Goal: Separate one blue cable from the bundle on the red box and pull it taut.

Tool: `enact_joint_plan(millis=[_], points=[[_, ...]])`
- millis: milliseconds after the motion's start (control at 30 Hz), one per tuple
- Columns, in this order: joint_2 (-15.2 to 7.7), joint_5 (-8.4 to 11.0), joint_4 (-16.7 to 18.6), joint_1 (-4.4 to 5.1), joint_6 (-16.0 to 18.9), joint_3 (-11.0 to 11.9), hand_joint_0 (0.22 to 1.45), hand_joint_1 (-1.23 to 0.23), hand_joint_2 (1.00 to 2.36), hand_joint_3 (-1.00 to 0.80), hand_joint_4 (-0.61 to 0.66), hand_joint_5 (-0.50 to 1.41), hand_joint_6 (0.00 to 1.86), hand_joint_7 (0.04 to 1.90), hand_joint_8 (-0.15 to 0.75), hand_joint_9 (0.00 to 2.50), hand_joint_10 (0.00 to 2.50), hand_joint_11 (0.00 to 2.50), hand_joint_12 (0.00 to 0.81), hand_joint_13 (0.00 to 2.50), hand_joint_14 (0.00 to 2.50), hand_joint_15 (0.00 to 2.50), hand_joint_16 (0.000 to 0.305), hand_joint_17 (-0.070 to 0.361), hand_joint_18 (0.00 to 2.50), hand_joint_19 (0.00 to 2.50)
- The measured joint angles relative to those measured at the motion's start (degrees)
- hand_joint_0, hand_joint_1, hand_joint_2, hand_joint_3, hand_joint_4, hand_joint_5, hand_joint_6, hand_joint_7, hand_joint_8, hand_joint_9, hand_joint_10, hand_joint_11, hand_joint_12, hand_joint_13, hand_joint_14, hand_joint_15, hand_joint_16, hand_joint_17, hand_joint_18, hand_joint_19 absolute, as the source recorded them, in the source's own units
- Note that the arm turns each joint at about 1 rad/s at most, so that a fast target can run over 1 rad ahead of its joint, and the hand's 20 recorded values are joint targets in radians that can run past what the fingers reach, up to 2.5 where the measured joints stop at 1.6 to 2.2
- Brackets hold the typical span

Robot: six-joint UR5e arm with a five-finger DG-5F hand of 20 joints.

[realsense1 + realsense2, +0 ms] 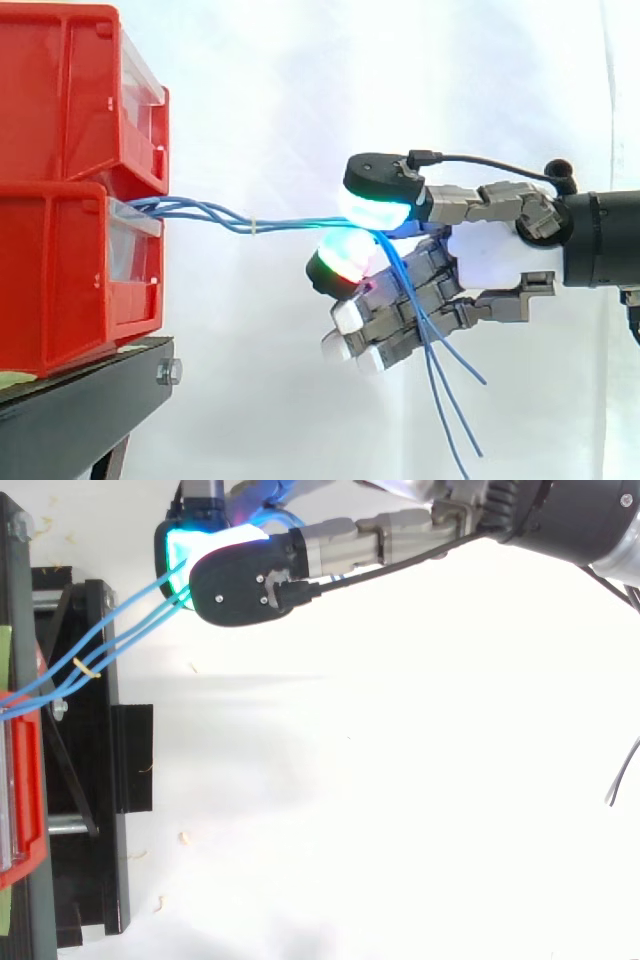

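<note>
Blue cables [290,224]: thin, smooth, round strands. They leave the front of the lower bin, fan slightly, then gather into a nearly straight line running to the hand.
Tie [85,667]: a small pale yellow band cinched round the strands, between the bin and the hand.
Loose ends: past the hand, several strands hang down in long, soft curves.
Hand [490,255]: grey metal links with a white palm shell, coming in from the right. It is closed on the blue cables, and I cannot tell whether on one strand or on several.
Fingertips [375,208]: thick rounded pads in black housings. The upper one glows cyan-white and the one below it glows green and red. The cables are pinched between the two, and the other fingers curl underneath.
Red bins [60,100]: two glossy, boxy plastic bins, stacked, with clear front panels.
Black stand [80,400]: matte, flat-topped and bolted, carrying the bins.
White curtain [300,80]: plain, softly folded cloth behind everything.
</note>
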Motion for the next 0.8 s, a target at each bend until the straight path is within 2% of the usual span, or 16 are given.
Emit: enact_joint_plan(millis=[133,300,367,500,700,800], points=[[0.0,0.00,-0.1,-0.17,0.1,0.0,0.83,-0.85,1.00,-0.50,-0.30,-0.16,0.98,1.25,0.144,0.85,0.02,0.47,0.290,0.66,0.01,0.30,0.037,0.083,0.54,0.38],[0.1,-0.25,-0.5,-0.37,0.1,0.0,0.81,-0.88,1.00,-0.50,-0.37,-0.14,0.98,1.28,0.141,0.95,0.02,0.46,0.264,0.74,0.01,0.32,0.031,0.070,0.60,0.35],[0.2,-0.43,-0.9,-0.45,0.1,0.1,0.78,-0.89,1.00,-0.50,-0.39,-0.13,0.98,1.24,0.136,0.97,0.02,0.45,0.257,0.77,0.01,0.33,0.030,0.067,0.62,0.34],[0.6,-0.58,-1.7,-0.58,0.1,0.0,0.71,-0.94,1.00,-0.50,-0.38,-0.12,0.97,1.14,0.136,1.01,0.02,0.45,0.250,0.79,0.02,0.37,0.028,0.064,0.62,0.36],[1.2,-0.61,-3.6,-0.74,0.1,0.1,0.57,-0.98,1.00,-0.50,-0.26,-0.10,0.95,0.96,0.130,1.03,0.02,0.45,0.255,0.81,0.02,0.38,0.029,0.064,0.62,0.38],[1.2,-0.75,-4.6,-0.85,0.1,0.1,0.53,-0.99,1.00,-0.50,-0.25,-0.10,0.94,0.88,0.128,1.03,0.01,0.43,0.259,0.81,0.02,0.39,0.030,0.068,0.62,0.38]])
